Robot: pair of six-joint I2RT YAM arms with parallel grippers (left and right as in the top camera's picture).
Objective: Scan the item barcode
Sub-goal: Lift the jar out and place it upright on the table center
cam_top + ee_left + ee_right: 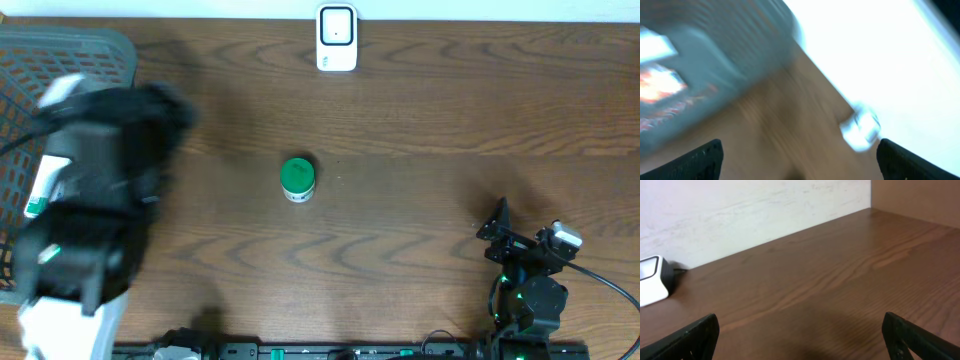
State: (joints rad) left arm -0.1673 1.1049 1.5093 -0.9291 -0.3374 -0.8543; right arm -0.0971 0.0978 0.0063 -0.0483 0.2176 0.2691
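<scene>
The green-capped container (pixel 297 180) stands upright on the bare middle of the wooden counter (pixel 450 120), touched by neither arm. The white barcode scanner (pixel 337 38) sits at the far edge, well apart from the container. The left arm (pixel 90 200) shows blurred above the grey mesh basket (pixel 100 50) at the counter's left end. The left pincer (pixel 800 160) is spread wide and holds nothing. The right pincer (pixel 800 335) is low over the near right corner, likewise spread and empty.
</scene>
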